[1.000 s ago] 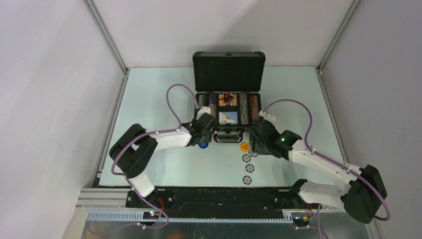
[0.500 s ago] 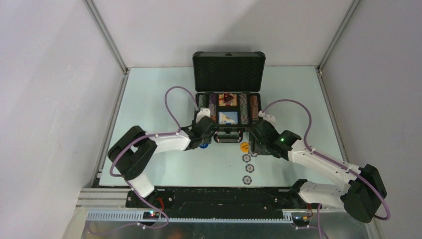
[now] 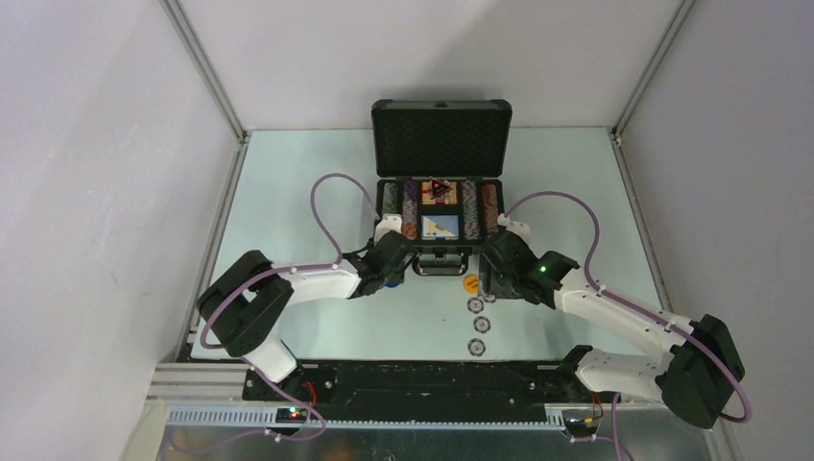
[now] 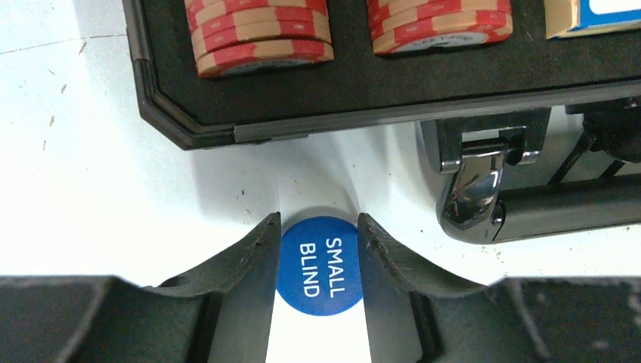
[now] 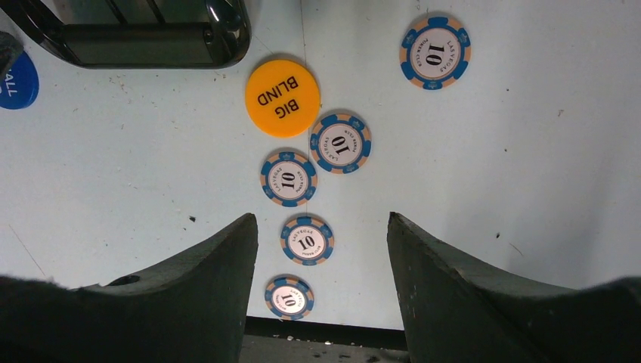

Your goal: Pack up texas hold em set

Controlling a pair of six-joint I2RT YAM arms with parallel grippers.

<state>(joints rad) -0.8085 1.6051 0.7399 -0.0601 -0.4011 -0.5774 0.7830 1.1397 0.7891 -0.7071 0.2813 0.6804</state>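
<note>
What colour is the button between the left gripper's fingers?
The button is blue, white SMALL BLIND lettering; clearest in left wrist view.

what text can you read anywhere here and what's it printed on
"SMALL BLIND": on the blue button.
"BIG BLIND": on the orange button.
"10": on the face of each of the blue-striped chips.
"LAS VEGAS" and "POKER CLUB": round the rim of those chips, clear only on the nearer ones.
The print on the card box is too small to read.
</note>
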